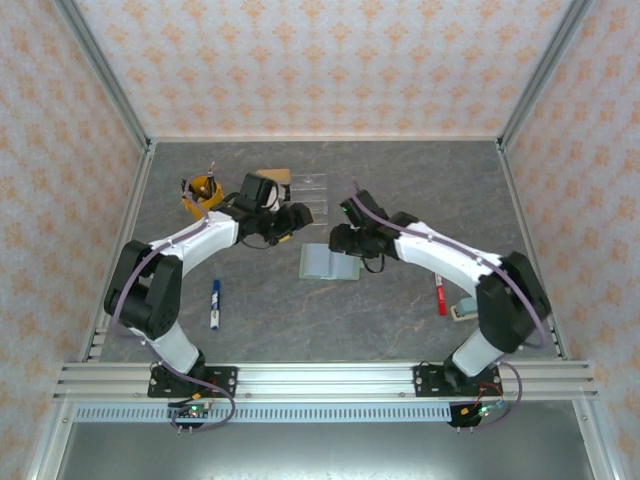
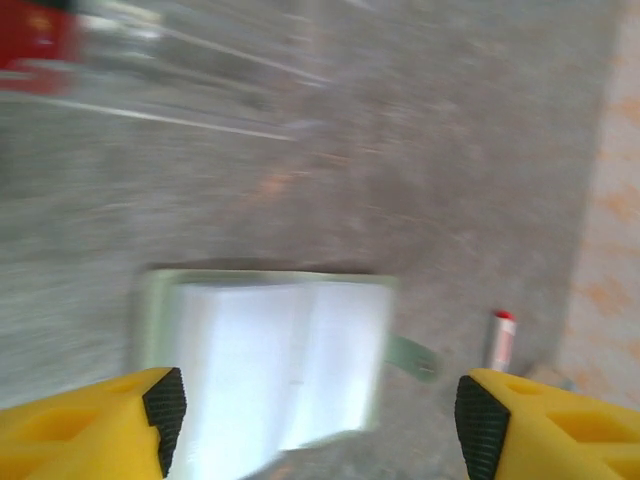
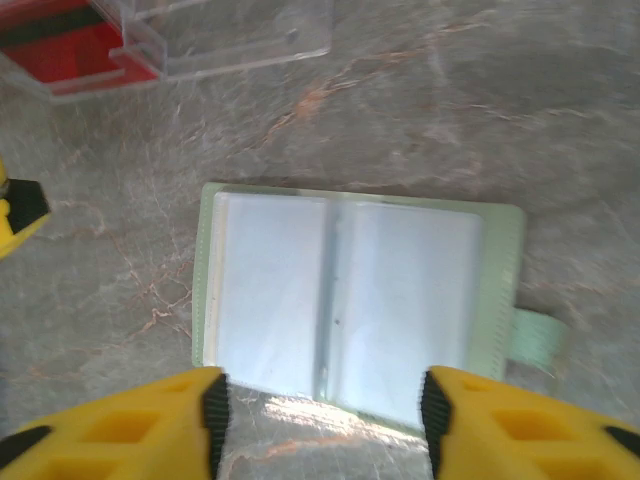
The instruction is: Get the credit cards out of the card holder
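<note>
**Card holder laid open on the worktop, both wrist views and overhead.** The card holder [image 3: 350, 310] lies flat on the grey worktop [image 3: 500, 120], spread like a book. Its pale grey-blue inner pockets face up. The right gripper [image 3: 325, 415] hangs over the holder's nearest edge, jaws moderately apart and holding nothing. The holder's closing tab points out past the finger on the right of that view. Ahead and to the left of this gripper, a clear acrylic tray [image 3: 240, 40] holds a red card [image 3: 70, 50] in one compartment. The left gripper [image 2: 322, 420] is spread wide and empty. The holder lies just ahead of it, closer to the finger on the left of that view, and is blurred there. A red-capped marker [image 2: 500, 340] lies ahead of the other finger. Seen from overhead, the two grippers are near each other, with the holder just beside them on the side toward the arm bases.
</note>
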